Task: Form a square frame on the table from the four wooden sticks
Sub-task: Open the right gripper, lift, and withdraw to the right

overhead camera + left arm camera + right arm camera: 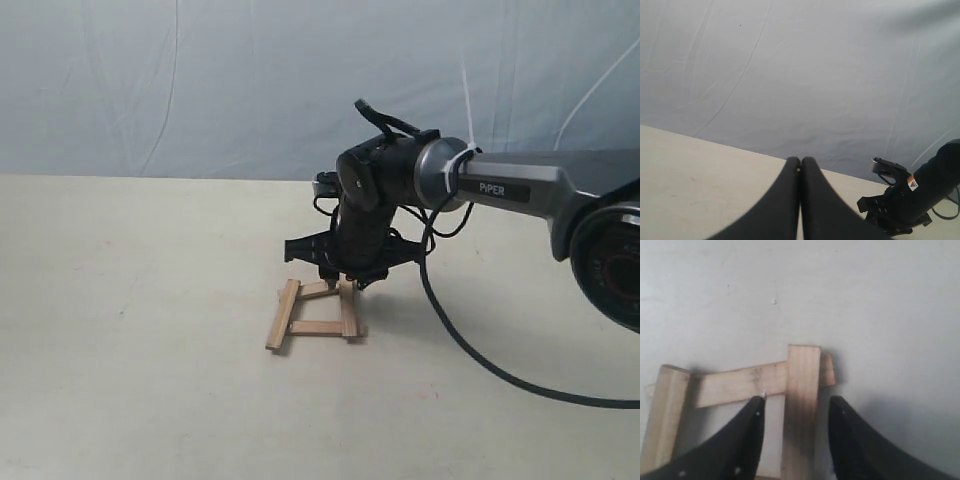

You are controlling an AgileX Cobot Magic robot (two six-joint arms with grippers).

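Observation:
Four wooden sticks lie as a skewed square frame (pixel 315 310) on the table (pixel 120 300), ends overlapping. My right gripper (pixel 340 278) hangs just over the frame's far right corner. In the right wrist view it (pixel 797 399) is open, its fingers (pixel 752 440) straddling one stick (pixel 801 410) with a gap on each side. That stick lies over a cross stick (pixel 740 384); a third stick (pixel 665 415) sits at the other end. The fourth is hidden there. My left gripper (pixel 801 161) is shut on nothing, above bare table, and is out of the exterior view.
The right arm's black cable (pixel 480 360) loops over the table to the right of the frame. A blue-grey cloth backdrop (pixel 200 80) closes off the far edge. The right arm's wrist (pixel 910 200) shows at the edge of the left wrist view.

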